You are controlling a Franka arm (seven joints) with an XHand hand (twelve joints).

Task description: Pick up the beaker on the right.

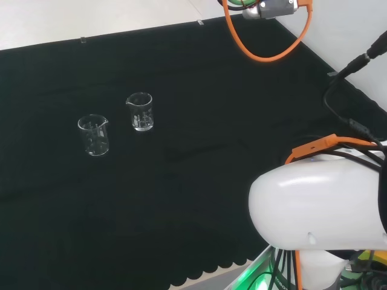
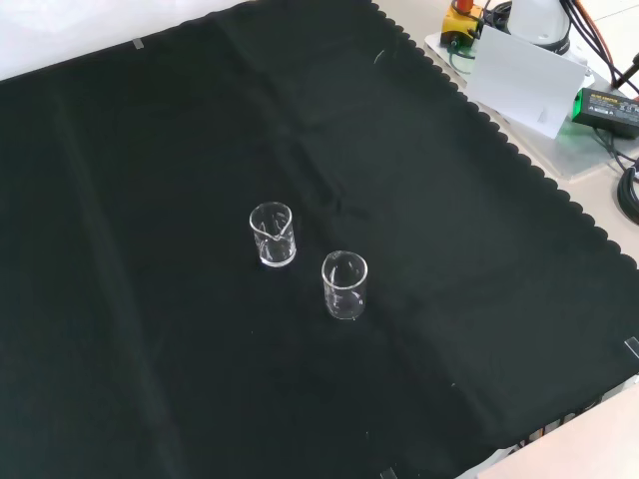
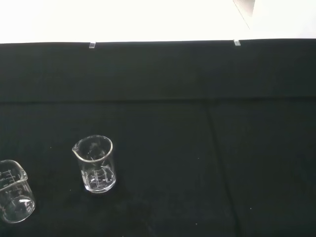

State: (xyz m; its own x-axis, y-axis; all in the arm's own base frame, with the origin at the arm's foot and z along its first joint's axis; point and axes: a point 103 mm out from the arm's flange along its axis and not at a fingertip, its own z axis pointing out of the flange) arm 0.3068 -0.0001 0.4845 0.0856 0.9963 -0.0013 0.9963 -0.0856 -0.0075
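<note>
A black cloth covers the surface (image 1: 181, 181). Two clear beakers stand upright, near each other; in the head view, the right beaker (image 1: 139, 112) sits at two o'clock from the left beaker (image 1: 94, 135). Robot hand's state: cannot tell.

A black cloth (image 1: 181, 199) covers the bench and takes up most of the head view. Its near edge is cut in small scallops, seen along the bottom of the head view and down the right side of the front view. Faint straight creases cross the cloth. Beyond the cloth's far edge, at the top left of the head view, lies a pale floor (image 1: 91, 15), brightly lit. Small clear clips (image 3: 92, 45) hold the cloth at its far edge in the wrist view. In the upper right corner of the front view, past the scalloped edge, a pale bench top (image 2: 599, 210) carries a white card (image 2: 524, 85), a black box (image 2: 609, 108) with a green glow beside it, and dark cables.
</note>
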